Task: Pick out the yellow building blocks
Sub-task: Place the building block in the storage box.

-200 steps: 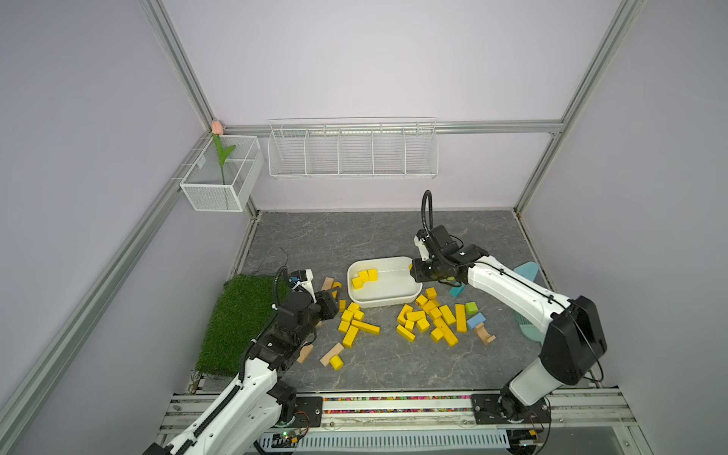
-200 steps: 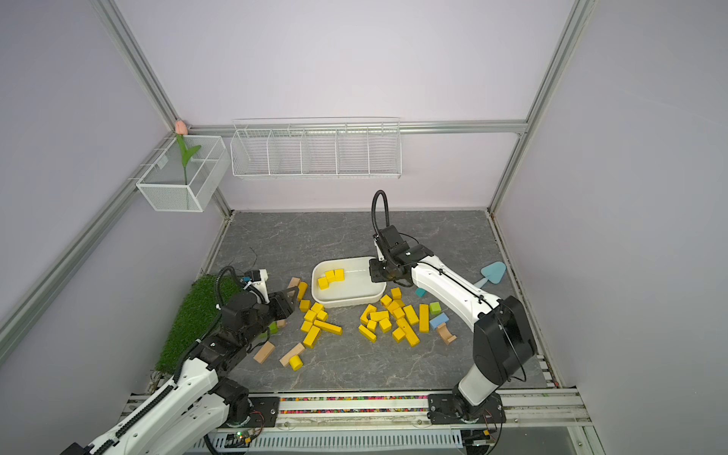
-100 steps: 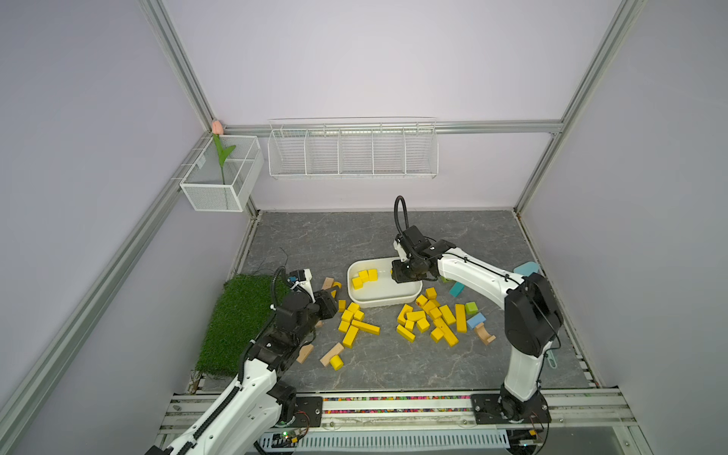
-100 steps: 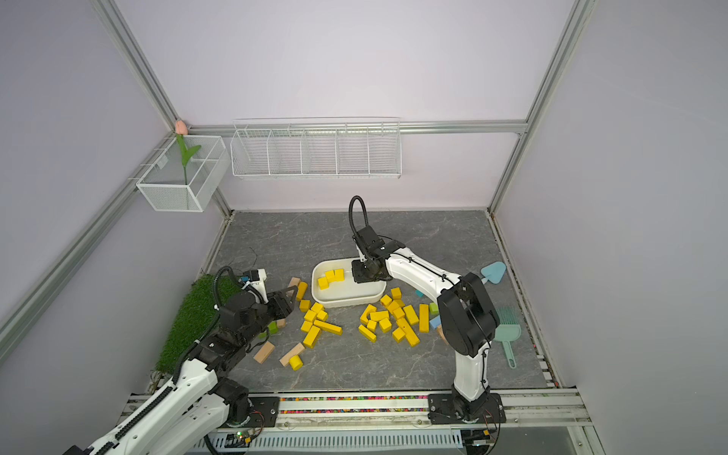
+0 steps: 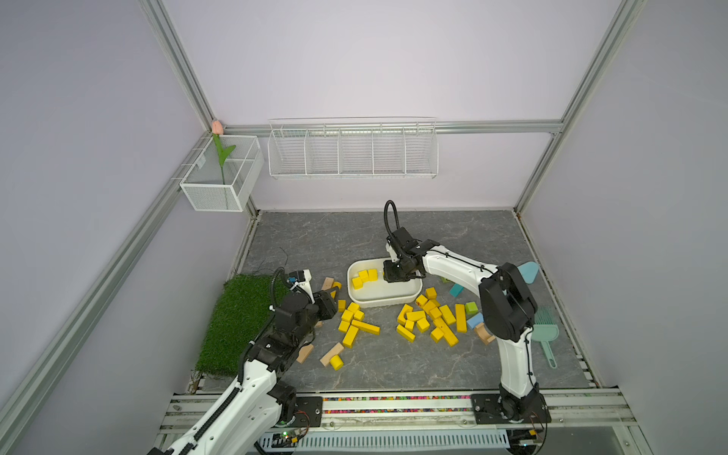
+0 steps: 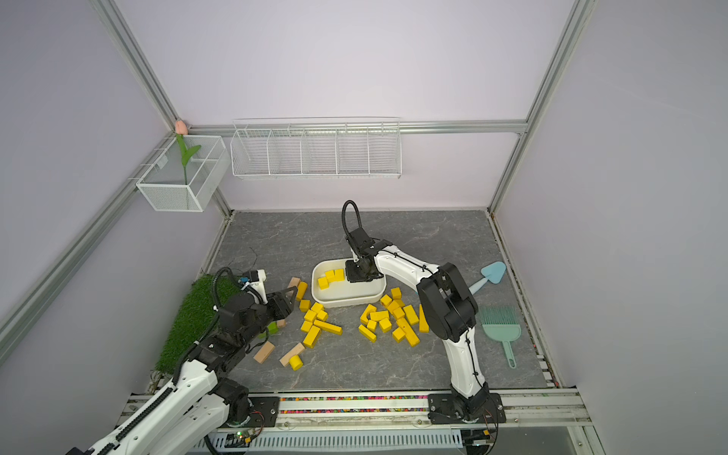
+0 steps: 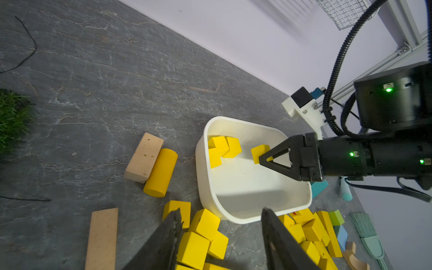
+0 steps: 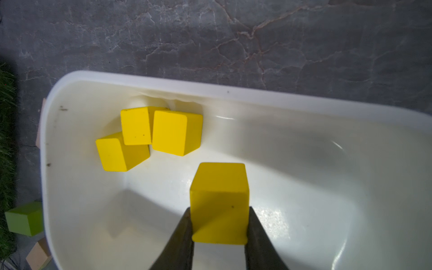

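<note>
On the grey marbled bench (image 5: 335, 240), as seen from the front rail:

1. White tub (image 5: 384, 304), mid-bench, open-topped. It contains three yellow cubes (image 8: 140, 131), huddled and touching at its left end.

2. Right arm. The base sits on the front rail, the upper link is upright and the elbow is high. The white forearm reaches back and leftward, with the wrist tipped down over the tub's right half. The right fingers (image 8: 181, 243) are clamped on a fourth yellow cube (image 8: 219, 198), one on each opposite face. The cube sits within the tub's outline, apart from the other three; I cannot tell whether it touches the tub floor.

3. Left arm. The base sits on the front rail, and the forearm slopes forward beside the grass mat (image 5: 236, 315). The left fingers (image 7: 163, 245) are spread with nothing between them, poised above the bench just left of the tub.

4. Yellow building blocks (image 5: 433, 319), loose. Cubes and bars lie in two scatters in front of the tub. A long yellow cylinder (image 7: 160, 173) lies against a tan block (image 7: 143, 157) left of the tub. A short yellow cylinder (image 5: 336, 362) touches a tan bar (image 5: 331, 353) nearer the rail.

5. Sundries. A green cube (image 5: 470, 307) and a blue block (image 5: 474, 320) sit at the right scatter's edge. A teal hand brush (image 5: 545, 331) lies by the right wall.

6. Markings. Green lamps (image 7: 388, 89) are lit on the right arm's housings; any print is too small to read.
</note>
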`<action>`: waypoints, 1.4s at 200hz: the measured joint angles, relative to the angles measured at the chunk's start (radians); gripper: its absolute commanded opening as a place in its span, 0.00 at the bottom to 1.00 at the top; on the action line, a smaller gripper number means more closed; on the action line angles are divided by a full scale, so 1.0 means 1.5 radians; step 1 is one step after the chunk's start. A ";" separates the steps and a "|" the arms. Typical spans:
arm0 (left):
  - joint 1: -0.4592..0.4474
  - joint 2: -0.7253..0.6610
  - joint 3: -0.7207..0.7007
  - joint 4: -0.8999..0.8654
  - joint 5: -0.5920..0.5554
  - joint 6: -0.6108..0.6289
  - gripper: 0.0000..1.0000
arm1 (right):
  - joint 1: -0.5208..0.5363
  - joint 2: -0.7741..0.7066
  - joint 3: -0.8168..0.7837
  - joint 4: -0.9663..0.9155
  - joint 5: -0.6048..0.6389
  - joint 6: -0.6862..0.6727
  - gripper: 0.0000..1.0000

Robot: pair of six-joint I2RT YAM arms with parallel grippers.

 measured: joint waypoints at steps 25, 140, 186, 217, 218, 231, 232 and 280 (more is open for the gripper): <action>0.003 0.000 -0.003 0.001 0.002 0.000 0.57 | 0.000 0.033 0.040 -0.001 -0.002 0.002 0.29; 0.012 -0.002 -0.005 0.001 0.015 0.000 0.57 | 0.000 0.084 0.112 -0.023 0.001 0.007 0.30; 0.012 -0.002 -0.005 0.001 0.018 0.000 0.57 | 0.000 0.084 0.112 -0.025 0.000 0.010 0.31; 0.013 -0.002 -0.005 0.001 0.018 0.000 0.57 | 0.000 0.084 0.112 -0.025 0.000 0.010 0.31; 0.013 -0.002 -0.005 0.001 0.018 0.000 0.57 | 0.000 0.084 0.112 -0.025 0.000 0.010 0.31; 0.014 -0.002 -0.005 0.001 0.019 0.000 0.57 | 0.000 0.084 0.113 -0.025 -0.001 0.010 0.33; 0.014 -0.002 -0.005 0.001 0.019 0.000 0.57 | 0.000 0.084 0.113 -0.025 -0.001 0.010 0.33; 0.016 -0.002 -0.005 0.001 0.020 -0.002 0.57 | 0.000 0.085 0.114 -0.024 -0.006 0.014 0.36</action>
